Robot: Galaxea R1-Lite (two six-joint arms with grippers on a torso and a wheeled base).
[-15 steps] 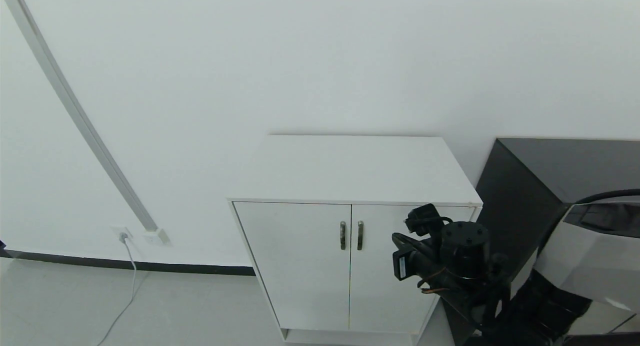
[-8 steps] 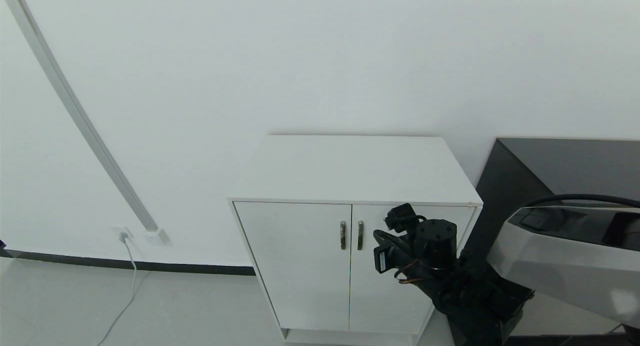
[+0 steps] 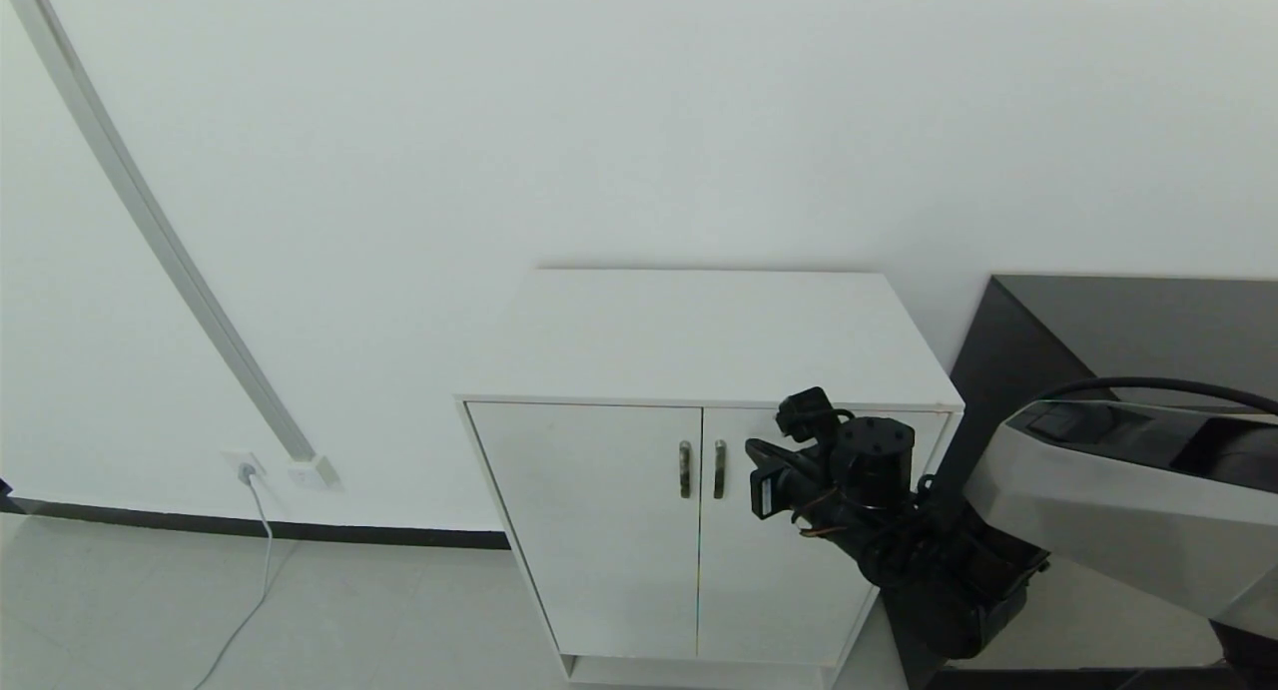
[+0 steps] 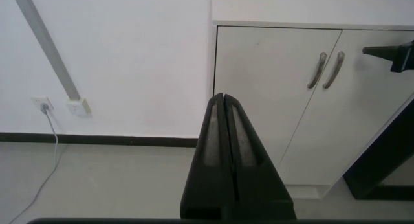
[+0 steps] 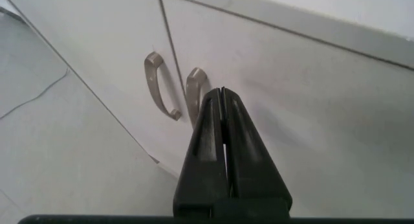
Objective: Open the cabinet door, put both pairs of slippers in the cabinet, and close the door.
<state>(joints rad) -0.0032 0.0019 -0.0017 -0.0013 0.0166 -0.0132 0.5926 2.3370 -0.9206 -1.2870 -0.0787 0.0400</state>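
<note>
Fingers on the right gripper are squeezed flat together, nothing held, tip near the right door handle. Left gripper, same deal, farther back. Cabinet sits lower centre of the head view, doors closed, inside hidden.

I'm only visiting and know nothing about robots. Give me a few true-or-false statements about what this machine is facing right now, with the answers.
1. Both doors of the cabinet are shut. True.
2. The right claw is clamped around a door pull. False: it is shut on nothing, close to the right door's handle.
3. The left claw is wide open. False: its fingers are pressed together.
4. A cable is plugged into the wall socket. True.
5. The cabinet is black. False: it is white.
</note>
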